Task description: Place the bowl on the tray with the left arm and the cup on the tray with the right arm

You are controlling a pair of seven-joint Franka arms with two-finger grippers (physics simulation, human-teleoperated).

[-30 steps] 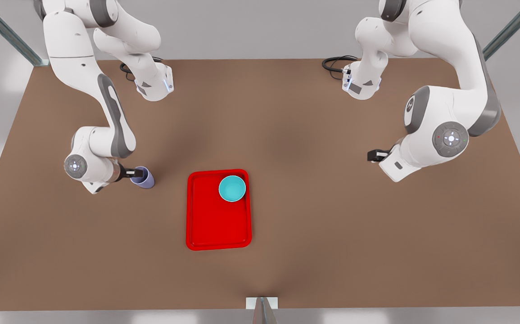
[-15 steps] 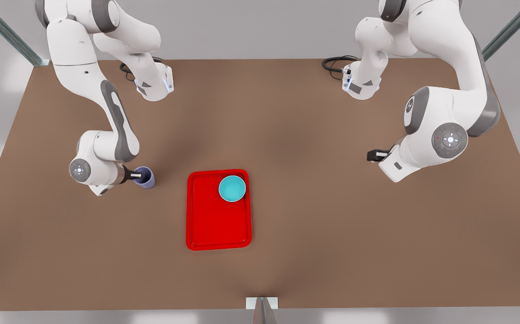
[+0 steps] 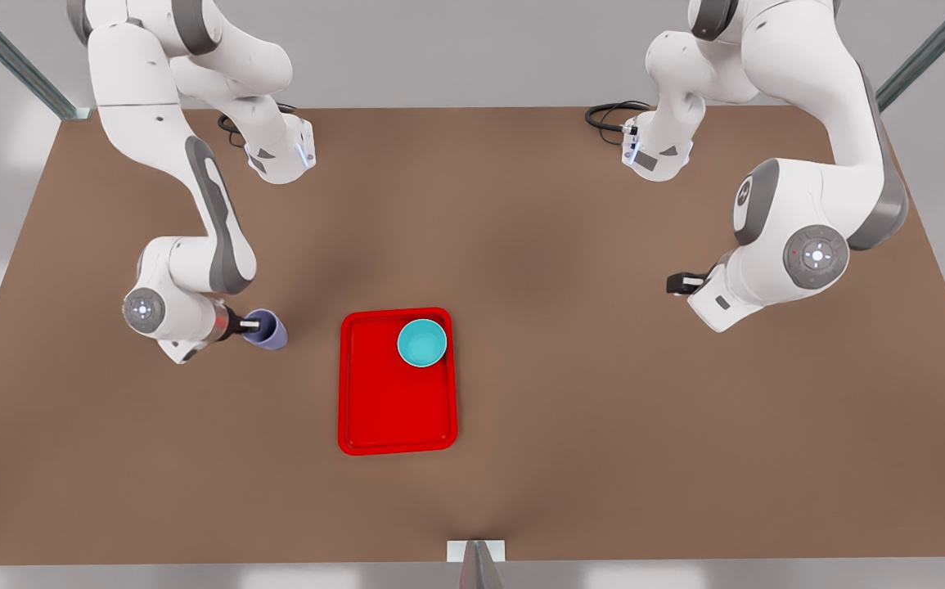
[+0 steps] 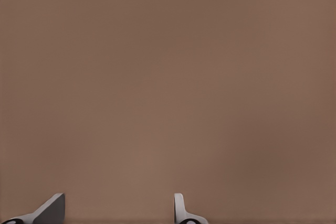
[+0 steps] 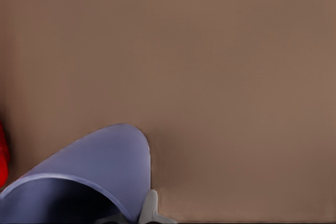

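With the bowl (image 3: 422,343) already on the tray (image 3: 394,413), the right gripper (image 3: 254,326) grips the cup (image 3: 269,330). Next: lift and carry to the tray. The left gripper (image 3: 679,283) waits, fingers apart, empty.

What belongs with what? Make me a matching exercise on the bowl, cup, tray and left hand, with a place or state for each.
1. small round teal bowl
2. pale lavender tapered cup
3. flat red rectangular tray
4. left hand

A. open over the bare brown table
B. gripped at its rim by the right hand, off the tray
C. carrying one item
D. in the tray's far corner, on the front view's right

Pairs: 1-D, 2-B, 3-C, 4-A
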